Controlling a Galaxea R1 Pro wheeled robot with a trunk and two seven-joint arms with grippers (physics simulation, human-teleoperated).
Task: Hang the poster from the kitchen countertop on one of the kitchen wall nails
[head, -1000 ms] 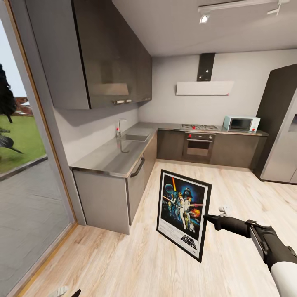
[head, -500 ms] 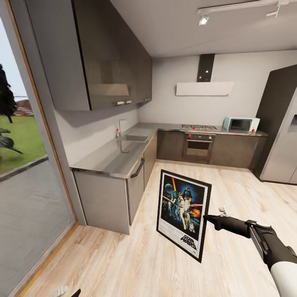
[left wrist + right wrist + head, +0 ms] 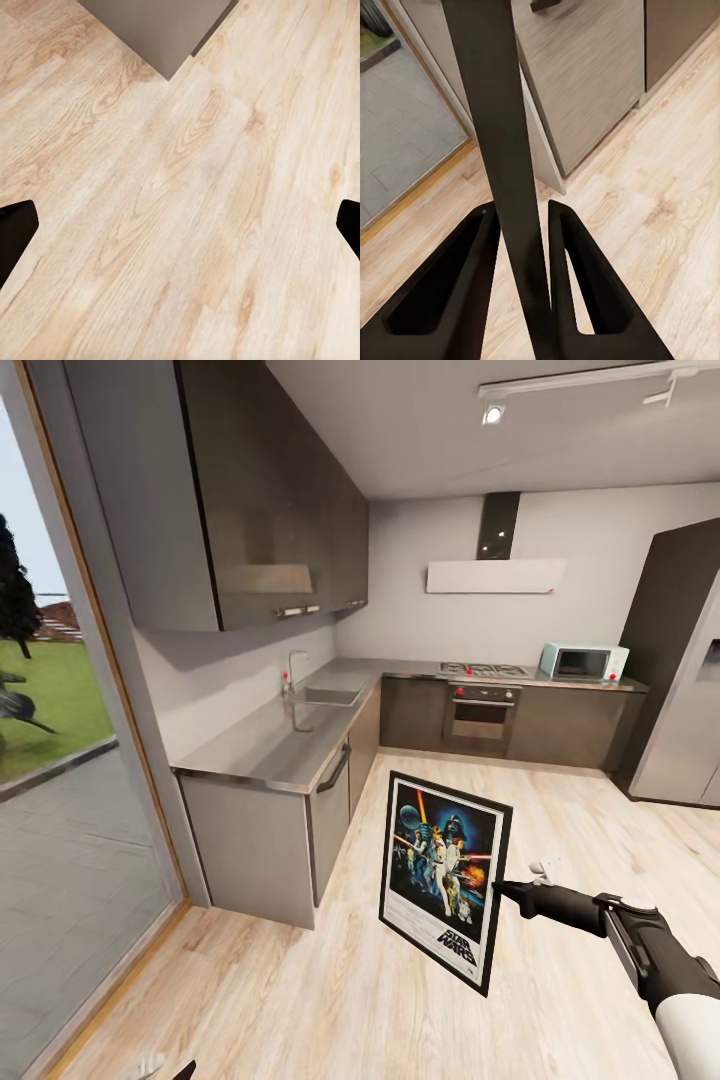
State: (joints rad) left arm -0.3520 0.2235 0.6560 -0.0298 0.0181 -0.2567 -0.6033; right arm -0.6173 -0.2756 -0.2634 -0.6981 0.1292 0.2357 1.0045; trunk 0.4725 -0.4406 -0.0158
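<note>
The poster [image 3: 445, 880], black-framed with a white border and the Star Wars title at its bottom, hangs upright above the wood floor. My right gripper [image 3: 503, 890] is shut on its right edge. In the right wrist view the poster [image 3: 499, 150] runs edge-on as a dark strip clamped inside the right gripper [image 3: 521, 221]. The grey L-shaped kitchen countertop [image 3: 270, 745] with its sink [image 3: 325, 692] lies to the poster's left and beyond it. My left gripper [image 3: 180, 225] is open, its fingertips [image 3: 15, 232] wide apart over bare floor.
A tall glass door [image 3: 60, 780] fills the left side. Dark upper cabinets [image 3: 260, 490] overhang the counter. At the back wall are the oven [image 3: 483, 715], teal microwave [image 3: 585, 660] and range hood [image 3: 497, 573]; the grey fridge [image 3: 690, 680] stands at the right. Pale wood floor [image 3: 580, 820] stretches ahead.
The whole picture has slid down a few pixels, so the camera has moved slightly. The poster and my right arm keep the same place in view.
</note>
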